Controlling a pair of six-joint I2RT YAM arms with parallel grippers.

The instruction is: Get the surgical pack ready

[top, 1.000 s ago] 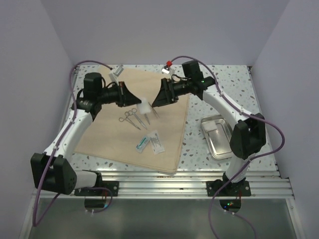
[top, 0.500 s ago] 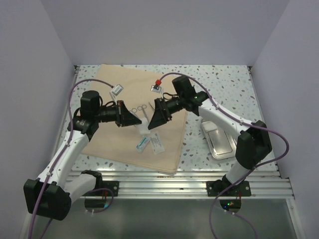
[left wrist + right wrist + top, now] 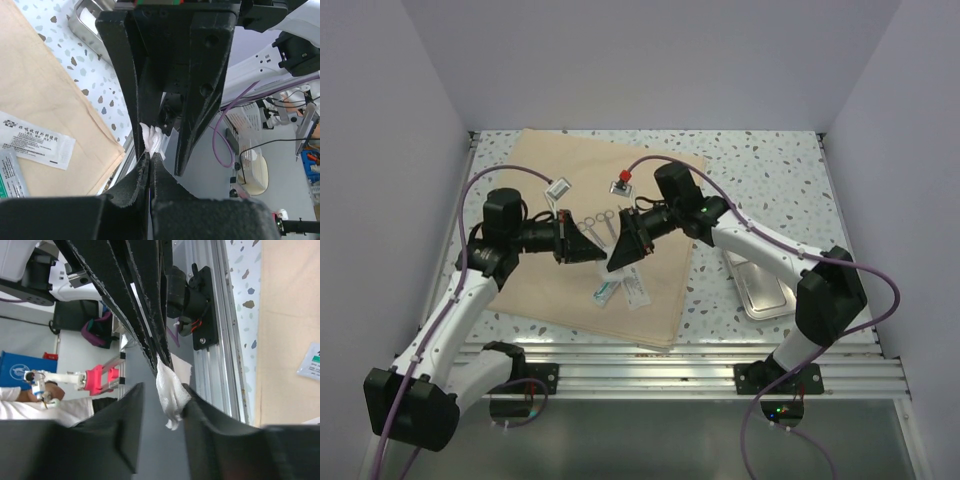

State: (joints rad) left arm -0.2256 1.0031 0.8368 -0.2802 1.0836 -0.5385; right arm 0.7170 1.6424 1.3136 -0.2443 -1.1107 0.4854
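Observation:
A small white gauze (image 3: 151,139) is pinched in my left gripper (image 3: 151,156), whose jaws are shut on it. My right gripper (image 3: 164,386) faces it tip to tip, and the gauze (image 3: 171,392) hangs between its jaws. The gauze touches the right finger, but a gap remains on the other side, so this gripper is open. In the top view the two grippers (image 3: 603,257) (image 3: 613,262) meet above the tan cloth (image 3: 550,290), and the gauze is partly hidden there. Scissors and forceps (image 3: 603,218) lie on the cloth behind them. Two sealed packets (image 3: 622,288) lie just in front.
The steel tray (image 3: 765,290) sits on the speckled table to the right of the cloth, partly under the right arm. A small white tag (image 3: 558,190) and a red-capped tag (image 3: 620,183) hang on the arms' cables. The aluminium rail (image 3: 650,355) runs along the near edge.
Both grippers have travelled together from the far part of the cloth toward the near side, above the packets. The right jaws have narrowed around the gauze that the left gripper holds.

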